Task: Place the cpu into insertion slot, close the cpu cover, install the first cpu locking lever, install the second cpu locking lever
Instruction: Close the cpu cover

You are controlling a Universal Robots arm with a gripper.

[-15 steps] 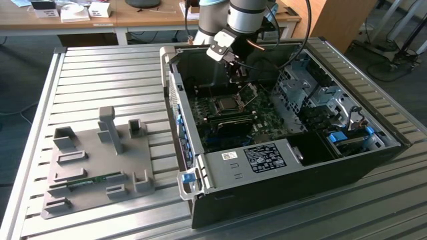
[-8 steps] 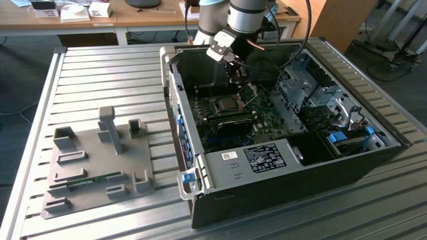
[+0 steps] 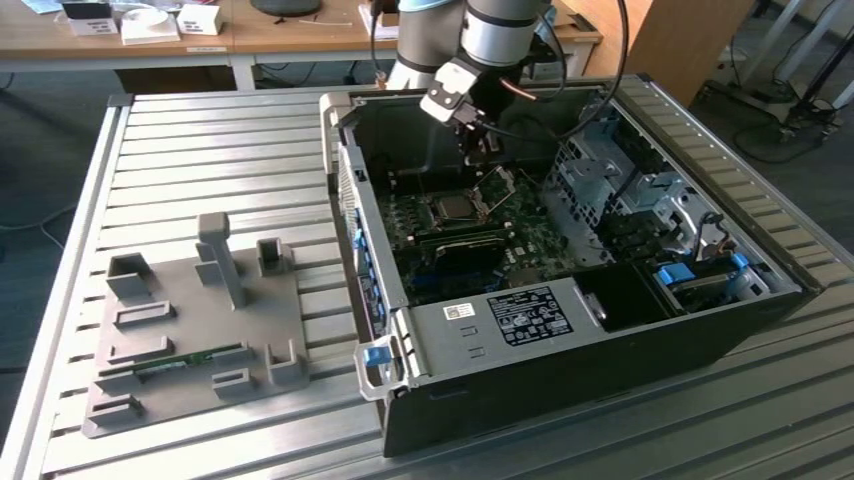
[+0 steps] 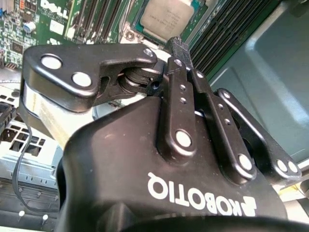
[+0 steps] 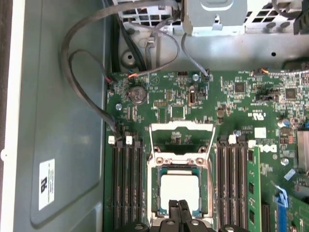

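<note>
We think the first step is done. The cpu (image 5: 179,189) lies flat in its slot in the middle of the green board (image 5: 241,96), inside the open computer case (image 3: 561,345). It looks like a small square with a pale, silvery top. It sits straight, with its edges lined up with the frame of the slot. In the second wrist view the cpu (image 4: 169,17) shows just past the tips of the fingers. The cpu cover (image 5: 182,140) is not closed yet. It is a thin metal frame with a big hole in the middle. It is swung back from the slot, on the side away from the gripper, so we can see the green board through its window. In the exterior view the cpu cover (image 3: 497,185) stands up to the right of the chip. So closing the cover is left to do. We judge that both locking levers are left too, as nothing can be locked while the cover is up. The gripper (image 5: 179,210) hangs at one edge of the cpu, and we cannot tell if it touches it. Its two black fingers (image 5: 173,211) are pressed together, and we see nothing between them. Long dark memory slots (image 5: 126,183) run on both sides of the slot. The case stands on a ribbed metal table (image 3: 214,150). A grey tray of holders (image 3: 174,330) lies well apart from the case, toward the exterior view's left.
</note>
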